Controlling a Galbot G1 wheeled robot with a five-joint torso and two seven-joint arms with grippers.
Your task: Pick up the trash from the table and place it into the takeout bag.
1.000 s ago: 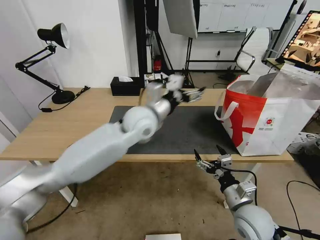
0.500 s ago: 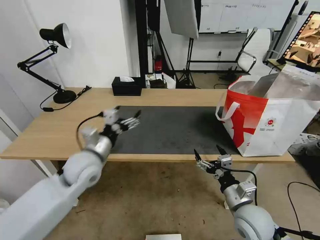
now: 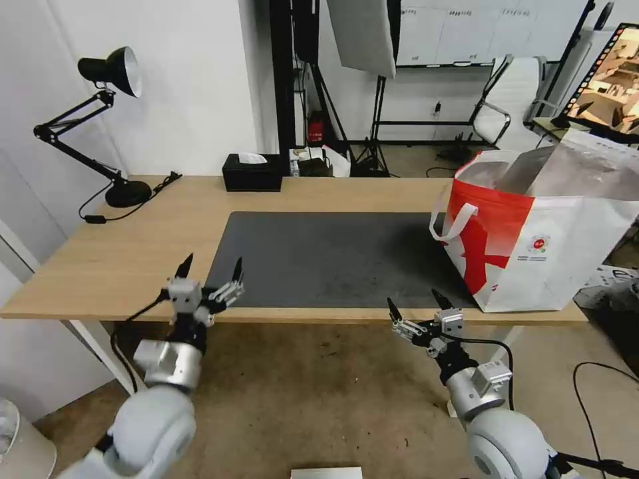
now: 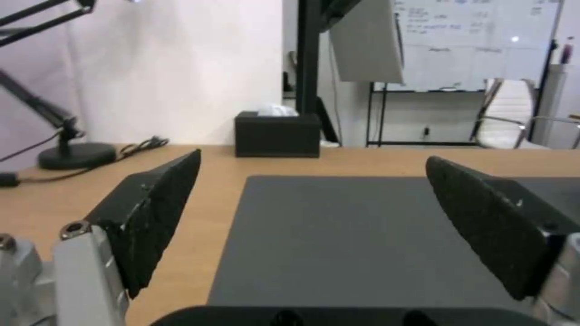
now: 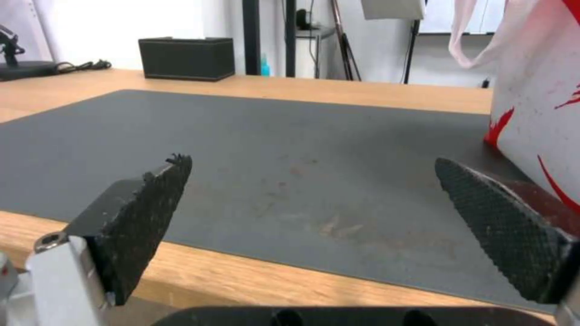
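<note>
The light-wood table [image 3: 126, 253] carries a dark grey mat [image 3: 333, 256] with nothing lying on it; the trash is out of view. The takeout bag [image 3: 532, 239] stands upright and open at the table's right end, its silver lining showing. My left gripper [image 3: 213, 261] hovers open at the table's front edge by the mat's near left corner, nothing between its fingers. My right gripper [image 3: 413, 297] is open and empty just below the front edge, left of the bag. The wrist views show the left gripper [image 4: 312, 158] and right gripper [image 5: 312, 160] facing the bare mat [image 5: 272, 131].
A black tissue box [image 3: 251, 171] sits at the table's back edge. A black desk lamp [image 3: 110, 133] with its cable stands at the back left corner. Behind the table are stands, a white chair [image 3: 509, 100] and a screen.
My left arm has swung back from over the far side of the mat to the table's front left edge, gripper open throughout. The right arm has not moved.
</note>
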